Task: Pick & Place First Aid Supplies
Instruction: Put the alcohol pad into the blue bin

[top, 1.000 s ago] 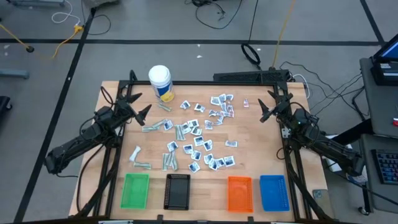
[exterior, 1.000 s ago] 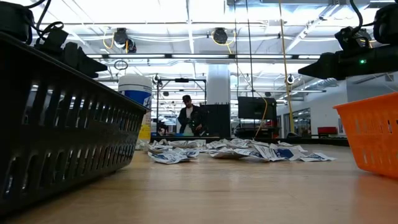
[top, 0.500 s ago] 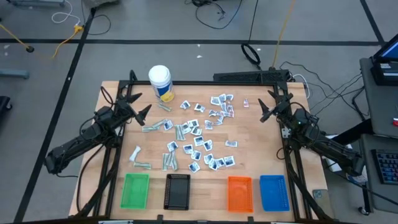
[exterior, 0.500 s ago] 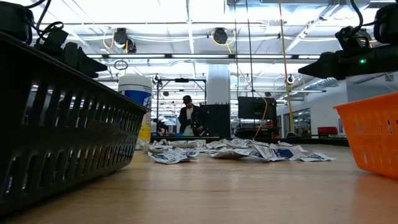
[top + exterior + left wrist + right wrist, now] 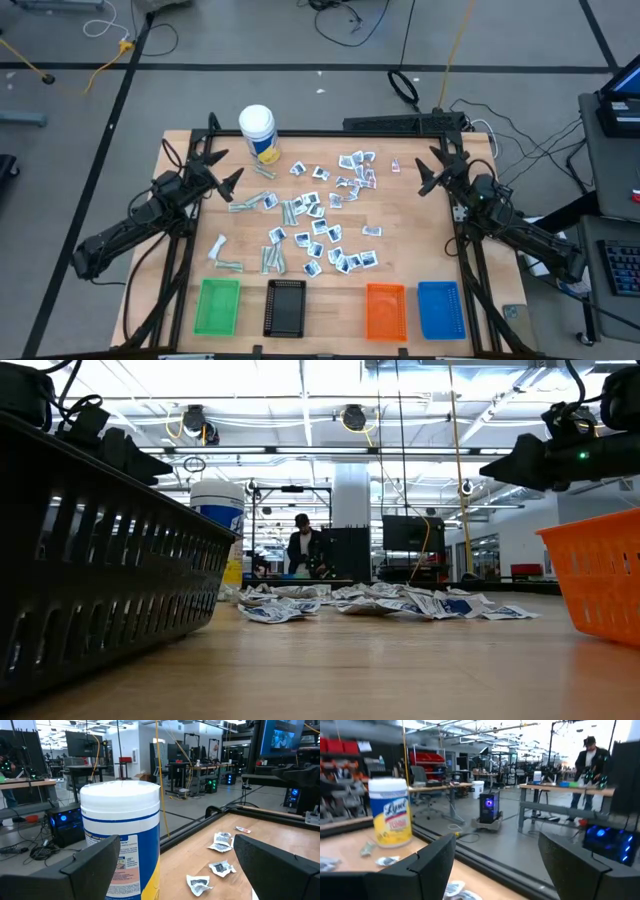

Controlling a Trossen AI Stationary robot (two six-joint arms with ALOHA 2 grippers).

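The first aid supplies lie scattered flat on the middle of the wooden table: white-and-blue sachets and pale grey-green strips. The low view shows them as a low heap. My left gripper hovers open over the table's left side, pointing level past the tall white bottle. My right gripper hovers open over the right side, with the bottle far across from it. Neither gripper has anything between its fingers.
The white bottle stands at the far left of the table. Along the near edge sit a green tray, a black tray, an orange tray and a blue tray. A person stands in the room beyond.
My right gripper has rolled a little about the line it points along and has stayed in place. The packets lie as before.
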